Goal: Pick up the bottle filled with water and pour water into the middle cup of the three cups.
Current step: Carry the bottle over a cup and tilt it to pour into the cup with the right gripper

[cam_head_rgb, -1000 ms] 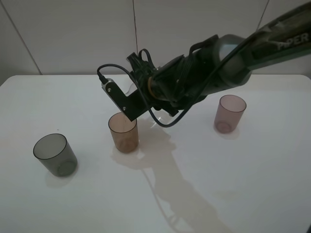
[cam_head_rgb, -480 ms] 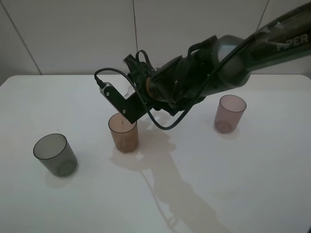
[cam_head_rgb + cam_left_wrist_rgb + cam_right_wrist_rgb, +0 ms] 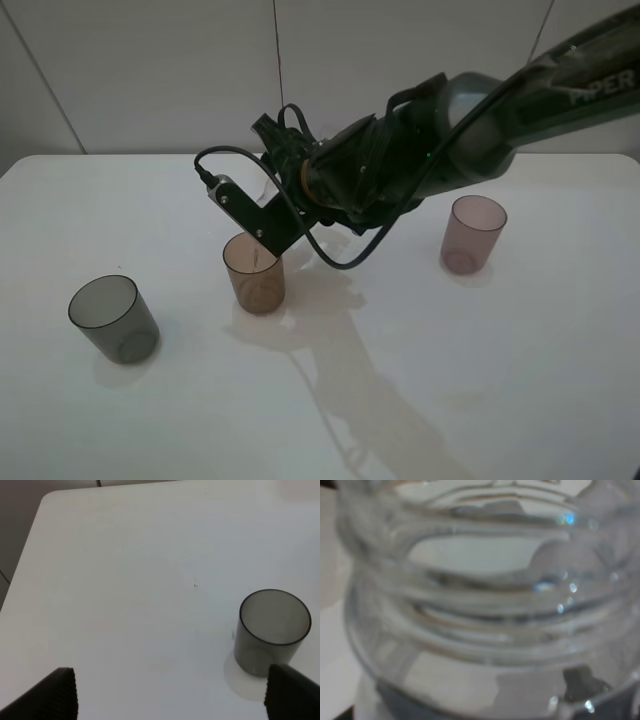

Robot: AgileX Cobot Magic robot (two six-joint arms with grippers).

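Note:
My right gripper (image 3: 283,188) reaches across the middle and is shut on the clear bottle (image 3: 267,189), tipped with its neck down over the amber-brown middle cup (image 3: 254,272). A thin streak shows inside that cup's mouth. The bottle's threaded neck (image 3: 480,595) fills the right wrist view, blurred. The smoky grey cup (image 3: 113,318) stands at the front left and the mauve-pink cup (image 3: 472,234) at the right. My left gripper (image 3: 175,700) is open and empty, above the table near the grey cup (image 3: 274,630). It is out of the high view.
The white table (image 3: 480,380) carries only the three cups. The right arm's shadow lies around the amber cup's base. The right arm and its black cable hang over the table's middle back. A wall stands close behind.
My right wrist has rolled a little further, tipping the bottle more steeply over the amber cup. The cups have not moved.

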